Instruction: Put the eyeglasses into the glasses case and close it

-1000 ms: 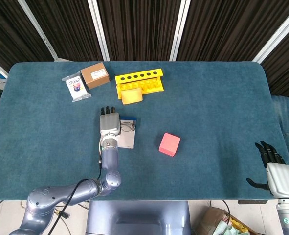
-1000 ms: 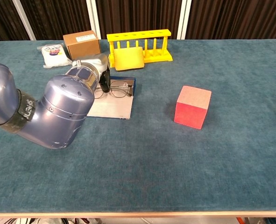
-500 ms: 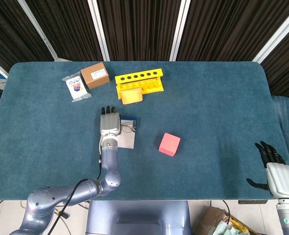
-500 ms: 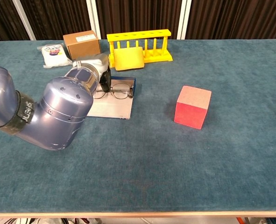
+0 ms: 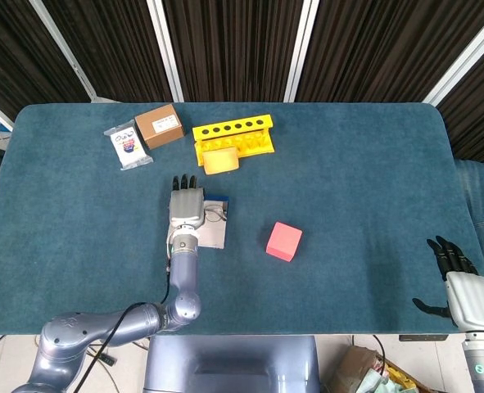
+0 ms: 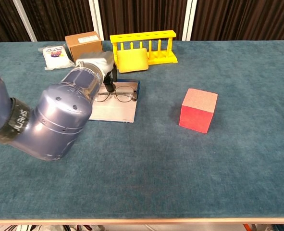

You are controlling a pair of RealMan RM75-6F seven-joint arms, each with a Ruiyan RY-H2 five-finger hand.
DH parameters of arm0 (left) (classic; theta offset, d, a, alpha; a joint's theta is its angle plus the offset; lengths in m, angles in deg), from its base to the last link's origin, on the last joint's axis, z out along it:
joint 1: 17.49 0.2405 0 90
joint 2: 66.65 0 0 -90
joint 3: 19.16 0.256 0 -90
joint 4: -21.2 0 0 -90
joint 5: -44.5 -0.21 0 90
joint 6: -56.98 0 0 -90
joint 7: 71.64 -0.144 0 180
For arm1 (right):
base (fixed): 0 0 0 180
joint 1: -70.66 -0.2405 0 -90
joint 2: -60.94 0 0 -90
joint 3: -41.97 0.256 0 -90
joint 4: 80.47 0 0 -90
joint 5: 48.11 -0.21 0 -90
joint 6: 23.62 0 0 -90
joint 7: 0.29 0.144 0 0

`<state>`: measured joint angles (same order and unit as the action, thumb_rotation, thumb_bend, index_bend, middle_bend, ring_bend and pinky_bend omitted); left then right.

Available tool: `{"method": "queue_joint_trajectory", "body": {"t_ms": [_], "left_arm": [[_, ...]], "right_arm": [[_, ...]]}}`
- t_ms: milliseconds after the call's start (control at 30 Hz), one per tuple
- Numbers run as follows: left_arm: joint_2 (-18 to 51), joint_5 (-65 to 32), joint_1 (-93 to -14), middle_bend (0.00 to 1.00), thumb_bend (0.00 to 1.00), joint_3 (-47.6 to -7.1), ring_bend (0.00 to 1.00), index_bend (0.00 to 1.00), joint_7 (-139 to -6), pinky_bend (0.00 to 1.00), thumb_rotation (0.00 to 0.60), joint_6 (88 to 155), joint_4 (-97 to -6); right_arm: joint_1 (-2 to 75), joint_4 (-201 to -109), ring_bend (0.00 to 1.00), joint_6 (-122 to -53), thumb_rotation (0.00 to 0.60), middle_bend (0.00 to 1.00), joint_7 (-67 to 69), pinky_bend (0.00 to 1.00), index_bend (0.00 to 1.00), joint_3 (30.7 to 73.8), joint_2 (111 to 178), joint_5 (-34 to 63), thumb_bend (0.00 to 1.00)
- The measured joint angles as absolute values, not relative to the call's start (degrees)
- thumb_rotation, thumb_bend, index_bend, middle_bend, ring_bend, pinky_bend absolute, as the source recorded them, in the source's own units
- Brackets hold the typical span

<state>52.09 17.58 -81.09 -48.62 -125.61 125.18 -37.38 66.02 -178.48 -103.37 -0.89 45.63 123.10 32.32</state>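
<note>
Left of centre in both views, the eyeglasses (image 6: 117,94) are lying across the far end of the open glasses case (image 6: 117,110), lenses facing up, with the left hand (image 5: 186,205) stretching over their left side. From the head view its fingers (image 5: 183,181) are lying extended toward the yellow test-tube rack (image 5: 234,133); whether anything is pinched beneath the palm I cannot tell, since the arm is hiding the contact in the chest view. The thin wire frame looks light, springy and easy to bend, with lenses that would scratch, so I would judge the bridge or a temple hinge the safest hold, taken gently rather than squeezed. The case looks like a flat, stiff folding type that should slide on the counter (image 5: 348,180) if pushed.

Compared with a second ago, the left hand is sitting slightly further up the frame, nearer the rack, and the forearm is leaning more to the left in the chest view, uncovering more of the glasses. The right hand (image 5: 463,288) is resting unchanged at the lower right, fingers spread and holding nothing. The red cube (image 5: 283,241) is sitting where it was.
</note>
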Motion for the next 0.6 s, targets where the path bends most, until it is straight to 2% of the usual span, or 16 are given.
{"method": "queue_joint_trajectory", "body": {"t_ms": [167, 200, 267, 333, 367, 433, 533, 600], "left_arm": [[48.42, 13.95, -78.38, 0.12, 0.43, -46.47, 0.0, 0.3, -125.35, 0.02, 0.6, 128.88, -45.68], [47.74, 13.4, -77.82, 0.14, 0.43, -45.97, 0.02, 0.28, -125.27, 0.07, 0.6, 129.18, -47.14], [46.23, 12.39, -76.52, 0.2, 0.43, -44.79, 0.1, 0.23, -125.08, 0.24, 0.6, 129.62, -50.37], [44.72, 11.65, -75.26, 0.28, 0.44, -43.61, 0.26, 0.16, -124.86, 0.45, 0.6, 129.75, -53.5], [44.1, 11.42, -74.72, 0.32, 0.45, -43.16, 0.33, 0.14, -124.69, 0.51, 0.6, 129.74, -54.83], [42.7, 11.05, -73.44, 0.46, 0.47, -42.25, 0.54, 0.08, -124.03, 0.65, 0.6, 129.52, -57.87], [40.61, 11.47, -71.53, 0.66, 0.51, -41.4, 0.72, 0.01, -122.45, 0.73, 0.6, 128.29, -62.53], [39.39, 13.25, -70.34, 0.72, 0.52, -41.25, 0.76, 0.0, -121.07, 0.75, 0.6, 126.55, -65.65]], "right_arm": [[66.05, -178.6, 0.0, -103.4, 0.6, 0.0, -1.08, 0.18, 0.0, 45.63, 123.14, 32.22, 0.0], [66.05, -178.62, 0.0, -103.4, 0.6, 0.0, -1.11, 0.18, 0.0, 45.64, 123.15, 32.19, 0.0], [66.05, -178.65, 0.0, -103.38, 0.6, 0.0, -1.17, 0.18, 0.0, 45.65, 123.15, 32.11, 0.0], [66.07, -178.7, 0.0, -103.37, 0.6, 0.0, -1.18, 0.18, 0.0, 45.67, 123.15, 32.0, 0.0], [66.08, -178.73, 0.0, -103.38, 0.6, 0.0, -1.18, 0.18, 0.0, 45.68, 123.16, 31.94, 0.0], [66.11, -178.81, 0.0, -103.42, 0.6, 0.0, -1.12, 0.18, 0.0, 45.76, 123.19, 31.81, 0.0], [66.09, -178.86, 0.0, -103.36, 0.6, 0.0, -1.19, 0.18, 0.0, 45.76, 123.16, 31.68, 0.0], [66.05, -178.81, 0.0, -103.29, 0.6, 0.0, -1.06, 0.18, 0.0, 45.68, 123.11, 32.01, 0.0]]}}
